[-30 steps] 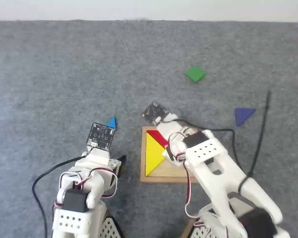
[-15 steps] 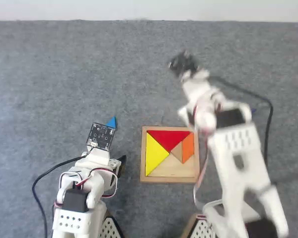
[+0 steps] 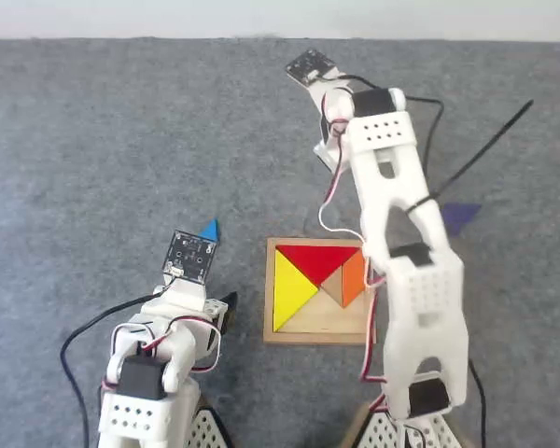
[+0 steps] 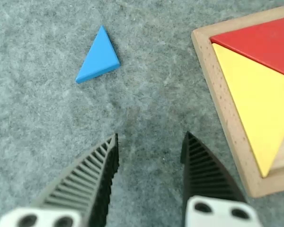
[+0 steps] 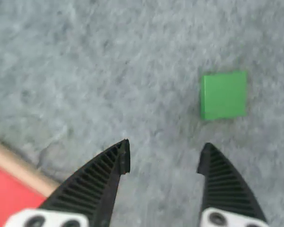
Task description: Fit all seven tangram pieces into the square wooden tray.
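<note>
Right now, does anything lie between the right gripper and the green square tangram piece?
Nothing visible does. Just grey carpet lies between the open right gripper and the green square tangram piece, which sits flat ahead of it.

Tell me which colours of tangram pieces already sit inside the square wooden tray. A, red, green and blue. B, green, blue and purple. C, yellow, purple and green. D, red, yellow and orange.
D: the wooden tray holds a red triangle, a yellow triangle and an orange piece, while the green square and the blue triangle lie outside it.
</note>
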Controlling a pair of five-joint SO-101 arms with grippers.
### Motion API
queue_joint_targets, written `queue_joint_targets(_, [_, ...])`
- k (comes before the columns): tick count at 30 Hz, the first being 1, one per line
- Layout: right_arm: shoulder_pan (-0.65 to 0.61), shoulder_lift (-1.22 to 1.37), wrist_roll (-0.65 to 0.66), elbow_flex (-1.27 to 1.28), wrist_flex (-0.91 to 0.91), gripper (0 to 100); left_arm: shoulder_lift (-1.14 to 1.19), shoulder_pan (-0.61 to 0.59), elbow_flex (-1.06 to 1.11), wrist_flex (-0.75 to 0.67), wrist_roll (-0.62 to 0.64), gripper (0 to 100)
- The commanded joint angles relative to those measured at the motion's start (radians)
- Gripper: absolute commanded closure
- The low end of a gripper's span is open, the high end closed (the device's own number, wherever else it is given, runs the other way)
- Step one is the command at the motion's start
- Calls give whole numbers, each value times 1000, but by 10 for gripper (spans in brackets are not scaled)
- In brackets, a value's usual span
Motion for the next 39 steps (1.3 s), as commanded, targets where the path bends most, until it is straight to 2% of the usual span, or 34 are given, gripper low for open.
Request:
queue_joint_targets(1, [18,193,11,-391,53,702,-8,5,-7,-5,-2,793])
queue_joint_targets(6, [58,392,11,-637,79,662,-8,5,-7,-5,-2,793])
queue_joint_targets(13, [131,535,-25,-801,68,663,-8,5,-7,-5,-2,793])
queue_joint_targets(21, [84,627,-32,-855,-8,663,-8,5,-7,-5,-2,793])
queue_joint_targets(30, [107,734,-34,-862,-84,667,-8,5,-7,-5,-2,793])
queue_joint_targets(33, [111,756,-31,-861,-122,717,-8,5,-7,-5,-2,793])
queue_joint_targets(39, [114,808,-26,-862,-180,886,-8,5,-7,-5,-2,793])
